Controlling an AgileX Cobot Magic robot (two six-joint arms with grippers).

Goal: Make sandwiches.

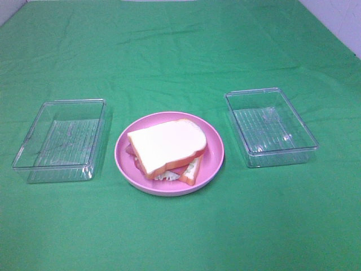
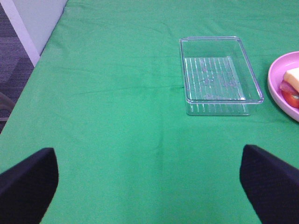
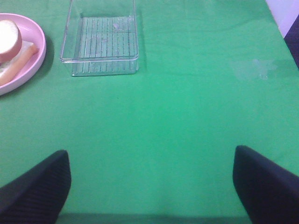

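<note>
Green cloth [image 1: 180, 51] across the whole table. At its middle, seen from the high camera, a pink round plate [image 1: 216, 148] carrying the sandwich [image 1: 167, 148]: a white bread slice with orange-brown crust on top, tilted a little, a second slice under it poking out toward the near edge, pinkish-red bacon showing at the left side, a bit of pale lettuce at the near edge between the slices. No cheese visible from here.

On either side of the plate, 2 clear plastic trays with ribbed floors, each apart from it: the left tray [image 1: 34, 148] near the plate's left rim, the right tray [image 1: 307, 138] a little farther off and set slightly higher in the high view. Nothing lying in either tray.

From the left wrist camera: the left gripper [image 2: 149, 186] with its 2 dark fingers [image 2: 28, 182] spread wide apart, holding nothing, bare cloth between them; beyond it the left tray and the edge of the plate with a corner of the sandwich.

From the right wrist camera: the right gripper [image 3: 149, 186] likewise spread wide with nothing between its fingers [image 3: 266, 182], the right tray and part of the plate beyond. Both grippers well apart from the sandwich, neither in the high view.
</note>
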